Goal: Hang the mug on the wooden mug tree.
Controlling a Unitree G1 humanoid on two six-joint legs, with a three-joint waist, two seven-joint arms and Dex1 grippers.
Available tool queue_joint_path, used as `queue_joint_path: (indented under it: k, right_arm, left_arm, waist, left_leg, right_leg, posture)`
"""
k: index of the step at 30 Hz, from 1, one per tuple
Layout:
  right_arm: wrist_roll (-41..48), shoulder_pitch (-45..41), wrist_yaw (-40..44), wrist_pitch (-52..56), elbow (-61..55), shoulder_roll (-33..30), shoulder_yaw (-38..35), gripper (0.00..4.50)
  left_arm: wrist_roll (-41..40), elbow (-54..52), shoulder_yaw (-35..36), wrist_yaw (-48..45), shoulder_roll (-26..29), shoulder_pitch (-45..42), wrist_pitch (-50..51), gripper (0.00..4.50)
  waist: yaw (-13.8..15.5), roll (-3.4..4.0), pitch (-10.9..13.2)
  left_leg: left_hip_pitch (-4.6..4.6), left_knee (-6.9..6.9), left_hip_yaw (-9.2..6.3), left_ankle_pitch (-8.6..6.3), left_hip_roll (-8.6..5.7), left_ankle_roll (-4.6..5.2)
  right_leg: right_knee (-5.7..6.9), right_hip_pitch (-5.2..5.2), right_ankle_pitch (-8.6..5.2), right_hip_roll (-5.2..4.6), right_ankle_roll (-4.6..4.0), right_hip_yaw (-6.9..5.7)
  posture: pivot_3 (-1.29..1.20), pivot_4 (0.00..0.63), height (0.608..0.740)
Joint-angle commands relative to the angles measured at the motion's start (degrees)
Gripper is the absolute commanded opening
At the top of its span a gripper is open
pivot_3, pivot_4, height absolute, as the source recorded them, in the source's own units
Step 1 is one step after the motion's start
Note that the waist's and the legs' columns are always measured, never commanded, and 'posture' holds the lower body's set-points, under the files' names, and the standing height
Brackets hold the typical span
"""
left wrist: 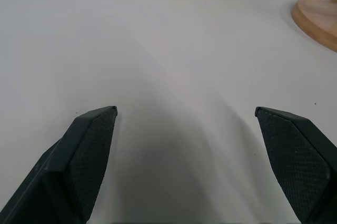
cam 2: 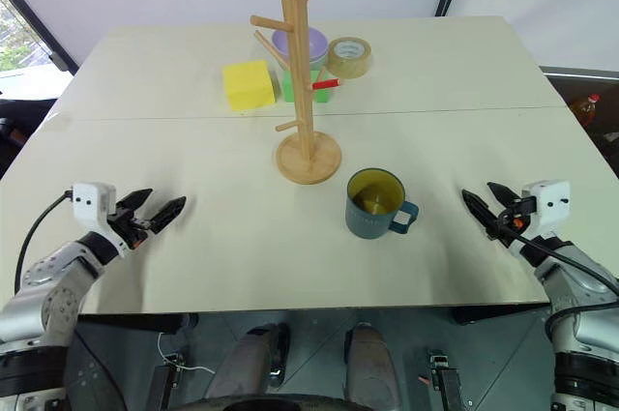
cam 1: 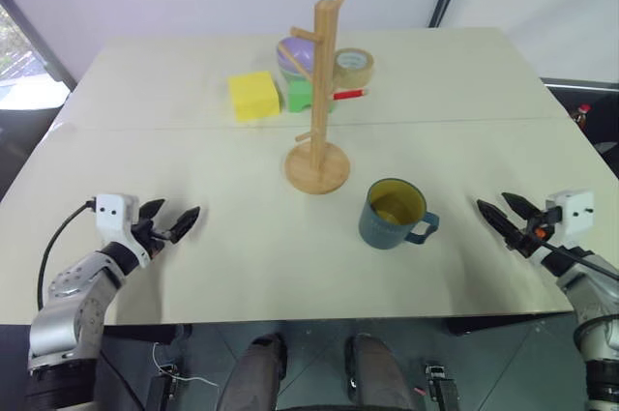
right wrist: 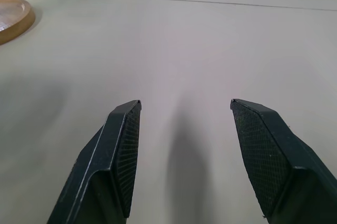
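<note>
Head and wrist views, both arms at rest. I see the mug (cam 1: 393, 214) standing upright on the table (cam 1: 213, 247), open side up, yellow interior showing, its loop handle turned toward the robot's right. It sits near the round base of the wooden mug tree (cam 1: 319, 92), toward the robot's right and closer to the robot, not touching it. No peg carries anything. Behind the tree lie a yellow block (cam 1: 253, 95), a green block (cam 1: 300, 95), a purple bowl (cam 1: 290, 58), a roll of tape (cam 1: 354, 67) and a red pen (cam 1: 350, 95). My left hand (cam 1: 172, 220) hovers low over the near left part of the table, fingers spread, nothing between them. My right hand (cam 1: 503, 210) hovers over the near right part, well apart from the mug, fingers likewise spread and empty. In each wrist view the two black fingers (right wrist: 124, 145) frame bare table.
</note>
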Motion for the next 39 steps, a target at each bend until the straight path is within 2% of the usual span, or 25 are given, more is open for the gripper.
queue_joint_path:
  k: [1, 10, 13, 20, 26, 31, 39]
  right_arm:
    - [0.47, -0.43, -0.35, -0.39, -2.15, 0.00, -0.88, 2.79]
    - [-0.61, 0.46, -3.24, -2.45, -3.78, 0.15, -2.51, 2.79]
    - [-1.30, 1.75, -7.63, -3.20, -7.30, 2.09, -3.88, 2.79]
    - [1.61, 13.57, -10.38, -0.24, -23.04, 8.75, -3.42, 2.79]
    - [5.29, 21.21, -7.86, 1.13, -30.43, 10.08, -3.11, 2.79]
    - [3.75, 27.73, -8.71, 0.22, -37.92, 13.77, 2.09, 2.79]
    - [-11.25, 29.43, -16.36, -7.91, -36.94, 21.71, 13.85, 2.79]
  left_arm:
    - [0.53, -0.68, 0.32, 0.15, 0.09, -0.56, -1.22, 4.50]
    - [0.24, -1.50, -1.29, -1.45, -0.72, -2.32, -1.16, 4.50]
    - [0.68, -2.40, -3.79, -2.78, -1.80, -3.98, -2.66, 4.50]
    - [0.35, -3.83, -11.01, -11.63, -2.61, -7.77, -6.49, 4.50]
    - [0.06, -3.05, -14.92, -19.56, -0.69, -10.90, -5.63, 4.50]
    - [0.92, -3.14, -17.30, -21.38, -1.06, -12.47, -6.12, 4.50]
    - [0.09, -6.03, -19.47, -23.41, -2.81, -12.47, -7.48, 4.50]
  waist:
    - [0.00, 0.00, 0.00]
    - [0.04, 0.00, 0.00]
    - [0.30, 0.00, 0.00]
    - [1.25, 0.01, -0.02]
    - [1.13, 0.02, -0.02]
    - [1.16, 0.03, -0.02]
    - [1.17, 0.03, -0.02]
  left_leg:
    - [0.00, 0.00, 0.00, 0.00, 0.00, 0.00]
    - [-0.01, 0.00, 0.01, 0.00, 0.00, 0.00]
    - [-0.02, 0.00, 0.01, 0.00, 0.00, 0.00]
    - [-0.08, -0.05, 0.01, 0.00, 0.01, 0.00]
    - [-0.06, 0.01, 0.06, -0.01, 0.03, 0.00]
    - [-0.06, -0.04, 0.02, -0.01, 0.07, 0.00]
    - [-0.09, -0.05, 0.03, -0.02, 0.06, -0.01]
  right_leg:
    - [0.00, 0.00, 0.00, 0.00, 0.00, 0.00]
    - [0.00, -0.01, 0.00, 0.00, 0.00, 0.00]
    - [0.00, -0.01, 0.00, 0.00, 0.00, 0.00]
    - [-0.05, -0.09, 0.01, 0.03, 0.05, 0.02]
    - [-0.05, -0.07, 0.01, 0.04, -0.04, 0.05]
    - [-0.05, -0.09, 0.00, 0.06, -0.04, 0.04]
    - [-0.22, -0.10, 0.02, 0.02, -0.07, 0.05]
  posture:
    - [0.00, 0.150, 0.740]
    - [0.00, 0.150, 0.740]
    - [0.00, 0.150, 0.740]
    - [0.00, 0.150, 0.740]
    - [0.00, 0.150, 0.740]
    - [0.00, 0.150, 0.740]
    - [0.00, 0.150, 0.740]
